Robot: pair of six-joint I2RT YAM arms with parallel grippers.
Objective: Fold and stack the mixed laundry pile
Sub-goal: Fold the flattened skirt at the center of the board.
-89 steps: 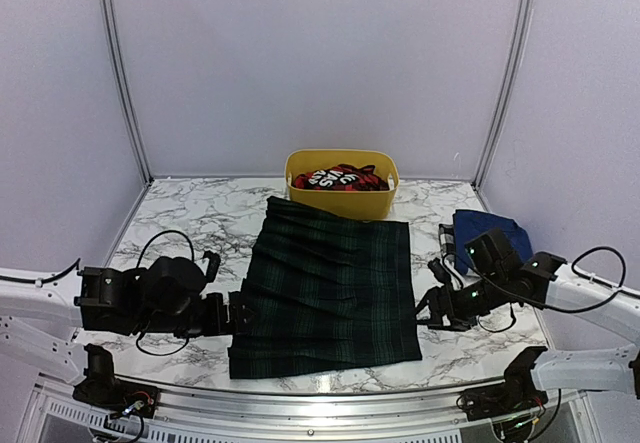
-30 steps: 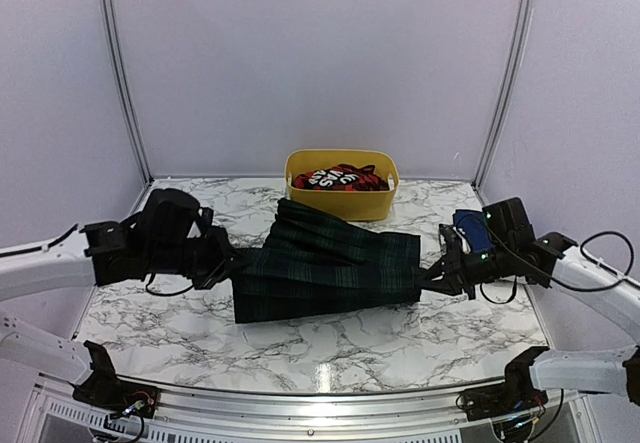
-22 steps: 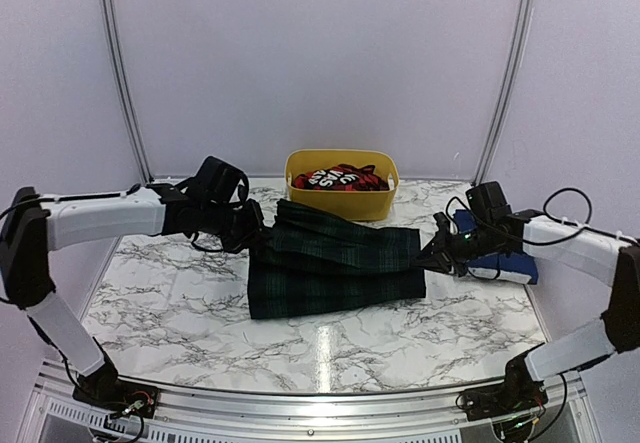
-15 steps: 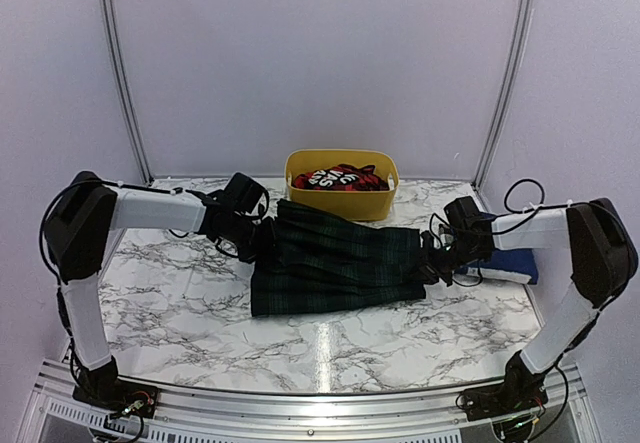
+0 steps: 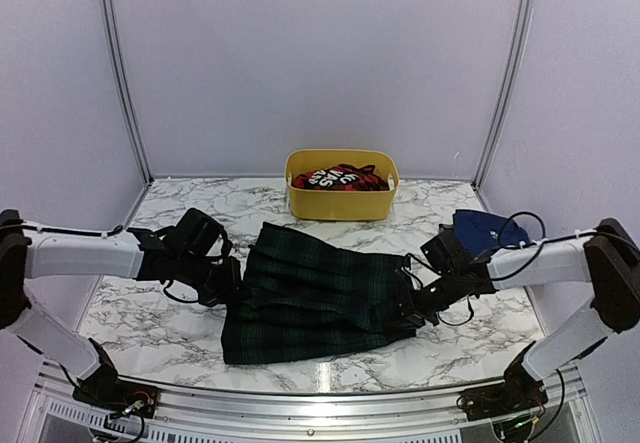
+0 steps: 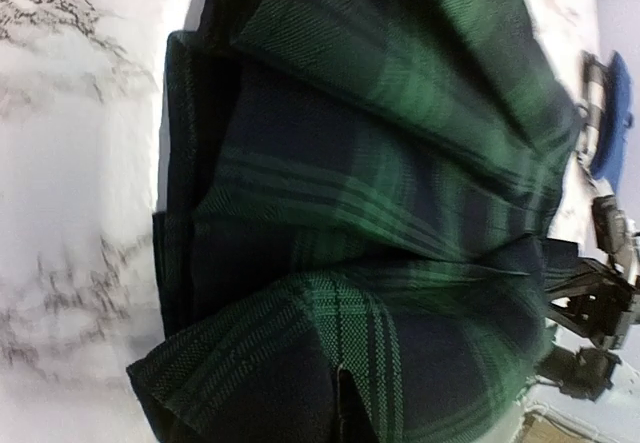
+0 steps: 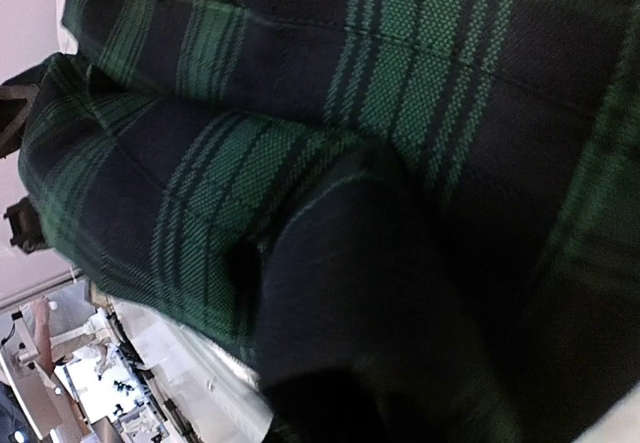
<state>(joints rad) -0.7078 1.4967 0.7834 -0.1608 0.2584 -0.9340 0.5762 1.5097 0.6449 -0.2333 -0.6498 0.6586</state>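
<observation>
The dark green-navy tartan garment point(image 5: 320, 293) lies bunched on the marble table point(image 5: 150, 343), in the middle. My left gripper point(image 5: 234, 285) is shut on its left edge and my right gripper point(image 5: 404, 313) is shut on its right edge, both low at table height. Tartan cloth point(image 6: 380, 193) covers most of the left wrist view and tartan cloth point(image 7: 300, 163) fills the right wrist view. The red-and-black checked garment point(image 5: 340, 177) sits in the yellow tub point(image 5: 342, 203). The plain navy blue garment point(image 5: 488, 228) lies at the right, behind my right arm.
The yellow tub stands at the back centre against the wall. White walls close in the table on three sides. A metal rail point(image 5: 320, 398) runs along the near edge, with both arm bases at its corners.
Both grippers carried the tartan garment's edge to the back, bunching it up, then came back toward the near edge. The bunched garment now lies nearer and lower on the table.
</observation>
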